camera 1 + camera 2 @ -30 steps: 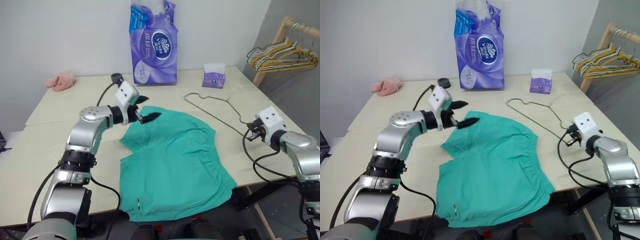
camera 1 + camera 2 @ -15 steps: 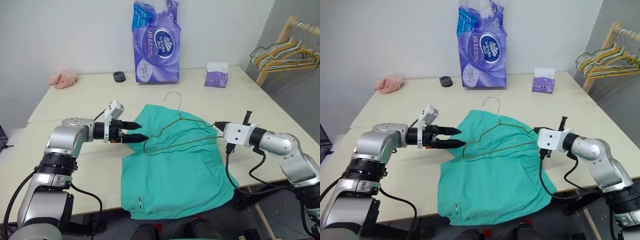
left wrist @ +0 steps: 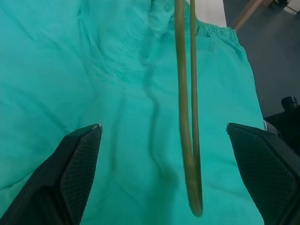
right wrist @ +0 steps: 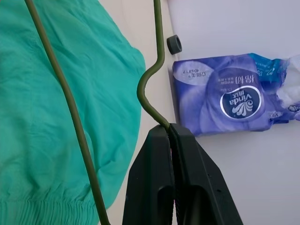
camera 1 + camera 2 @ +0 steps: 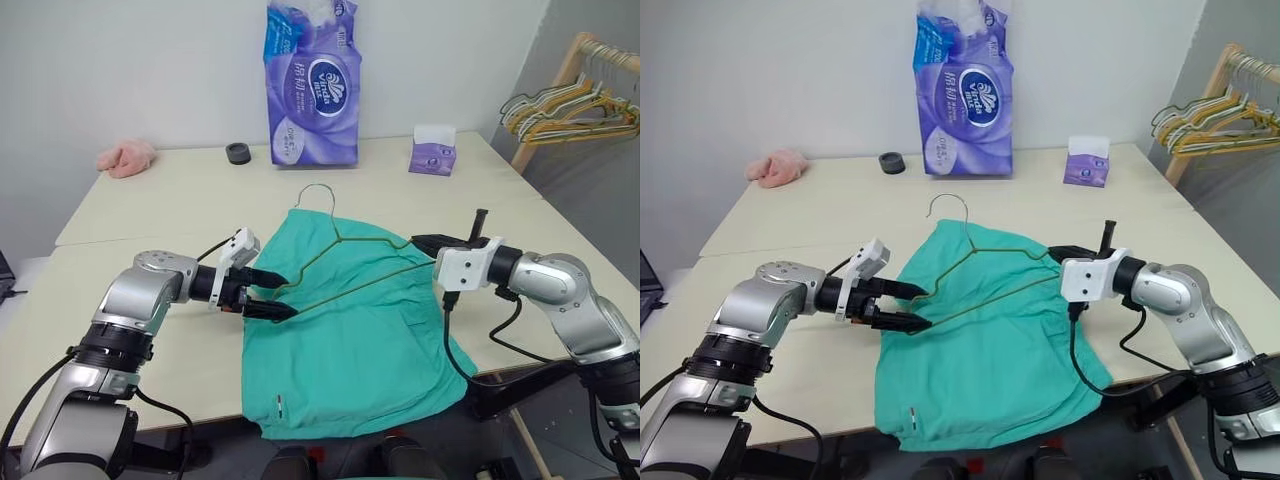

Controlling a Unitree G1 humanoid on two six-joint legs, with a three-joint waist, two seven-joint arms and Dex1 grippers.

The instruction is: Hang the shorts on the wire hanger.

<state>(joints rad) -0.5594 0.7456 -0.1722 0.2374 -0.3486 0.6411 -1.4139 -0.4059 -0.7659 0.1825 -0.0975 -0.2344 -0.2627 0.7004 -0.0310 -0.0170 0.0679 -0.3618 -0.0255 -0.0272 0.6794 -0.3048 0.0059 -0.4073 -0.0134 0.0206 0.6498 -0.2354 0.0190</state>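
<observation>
Left eye view, shorts: the teal shorts [image 5: 350, 330] lie flat at lower centre on the pale bench [image 5: 150, 200], their lower edge reaching the near bench edge.
Left eye view, hanger: the wire hanger [image 5: 345, 260] is over the shorts at centre, hook toward the upper part of the frame, one corner at centre right, the other at centre left.
Left eye view, right end effector: the right end effector [image 5: 422, 241], centre right, has its fingers pressed together, pinching the hanger's corner.
Left eye view, left end effector: the left end effector [image 5: 274, 294], left of centre, has its fingers spread, one on either side of the hanger's other corner, at the edge of the shorts.
Left eye view, background: a purple tissue pack [image 5: 311, 85] stands at top centre, a small black ring [image 5: 238, 152] just left of it, a pink cloth [image 5: 126, 158] at upper left, a small purple box [image 5: 433, 151] at upper right, and a rack [image 5: 570, 95] of hangers at far upper right.
Left wrist view: the two black fingers [image 3: 75, 164] stand wide apart at the lower corners; the hanger's bent wire end runs down the centre between them, touching neither, with teal fabric behind.
Right wrist view: the closed fingers [image 4: 171, 173] at bottom centre clamp the wire where it kinks; shorts at left, tissue pack at right, black ring above centre.
</observation>
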